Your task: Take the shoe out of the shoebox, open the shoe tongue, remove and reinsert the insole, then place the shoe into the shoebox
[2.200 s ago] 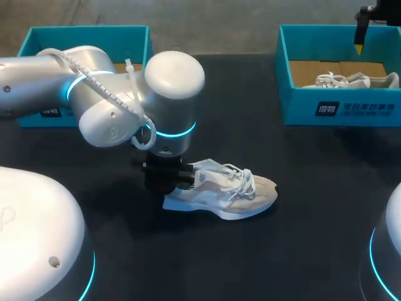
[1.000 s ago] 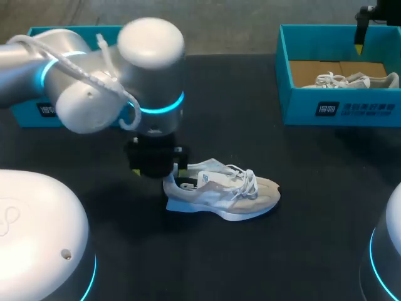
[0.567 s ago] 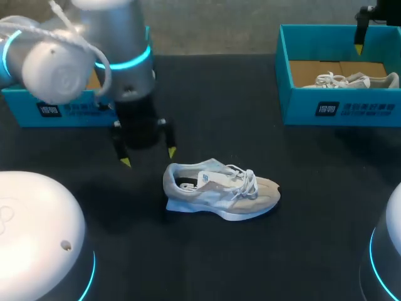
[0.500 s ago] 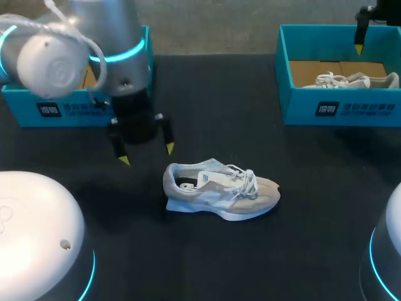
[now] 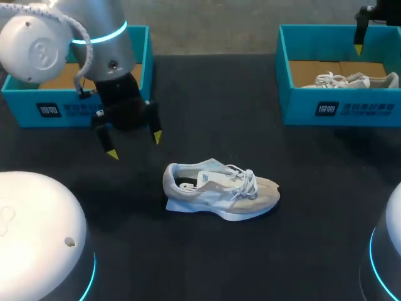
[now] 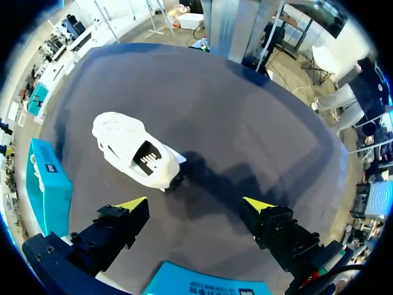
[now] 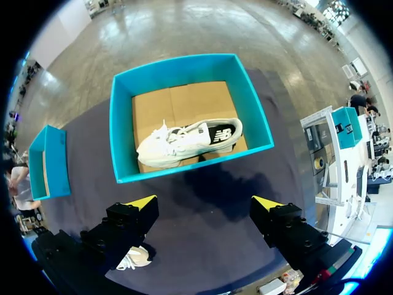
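Note:
A beige and white shoe lies upright on the black table, toe to the right, its heel opening facing my left arm. My left gripper hangs open and empty above the table, to the left of and behind the heel. In the left wrist view the shoe lies ahead of the gripper, clear of both fingers. The left shoebox stands just behind that arm. My right gripper hovers open in front of the right shoebox, which holds a second shoe.
The right shoebox with its shoe sits at the back right, my right gripper in front of it. Two white arm bases fill the front corners. Bare black table surrounds the shoe.
My left gripper has let go of the shoe's heel, risen, and drawn back to the left toward the left shoebox. The shoe stays where it was set. The right arm has not moved.

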`<action>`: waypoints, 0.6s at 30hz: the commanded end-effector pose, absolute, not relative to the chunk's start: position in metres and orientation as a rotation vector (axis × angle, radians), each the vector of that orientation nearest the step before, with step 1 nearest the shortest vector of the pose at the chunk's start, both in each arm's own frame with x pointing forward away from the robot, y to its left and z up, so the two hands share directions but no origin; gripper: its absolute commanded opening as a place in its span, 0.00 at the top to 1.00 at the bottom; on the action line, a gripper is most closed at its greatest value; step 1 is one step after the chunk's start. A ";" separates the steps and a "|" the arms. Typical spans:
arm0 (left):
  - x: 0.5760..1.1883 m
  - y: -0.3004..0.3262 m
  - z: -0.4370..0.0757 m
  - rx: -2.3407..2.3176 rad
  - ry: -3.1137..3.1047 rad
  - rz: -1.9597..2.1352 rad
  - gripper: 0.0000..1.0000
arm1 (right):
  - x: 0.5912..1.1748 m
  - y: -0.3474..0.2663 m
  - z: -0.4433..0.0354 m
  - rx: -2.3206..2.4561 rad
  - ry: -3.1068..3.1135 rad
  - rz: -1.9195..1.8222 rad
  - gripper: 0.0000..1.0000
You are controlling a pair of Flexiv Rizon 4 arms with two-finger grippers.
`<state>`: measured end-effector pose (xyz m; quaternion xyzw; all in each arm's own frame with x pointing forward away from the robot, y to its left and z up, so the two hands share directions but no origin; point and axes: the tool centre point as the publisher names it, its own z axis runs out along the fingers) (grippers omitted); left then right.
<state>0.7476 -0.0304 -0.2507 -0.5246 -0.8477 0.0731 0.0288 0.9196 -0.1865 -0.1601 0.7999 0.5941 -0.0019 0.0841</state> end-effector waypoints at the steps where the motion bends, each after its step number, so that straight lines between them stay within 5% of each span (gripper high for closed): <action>1: 0.747 -0.032 -0.250 -1.619 -2.618 0.206 0.00 | 0.921 -0.186 -0.160 2.387 1.774 -0.008 0.00; 10: 0.745 -0.032 -0.250 -1.585 -2.668 0.241 0.00 | 0.921 -0.186 -0.160 2.387 1.774 -0.008 0.00; 18: 0.739 -0.005 -0.260 -1.080 -2.974 0.815 0.00 | 0.921 -0.186 -0.160 2.387 1.774 -0.008 0.00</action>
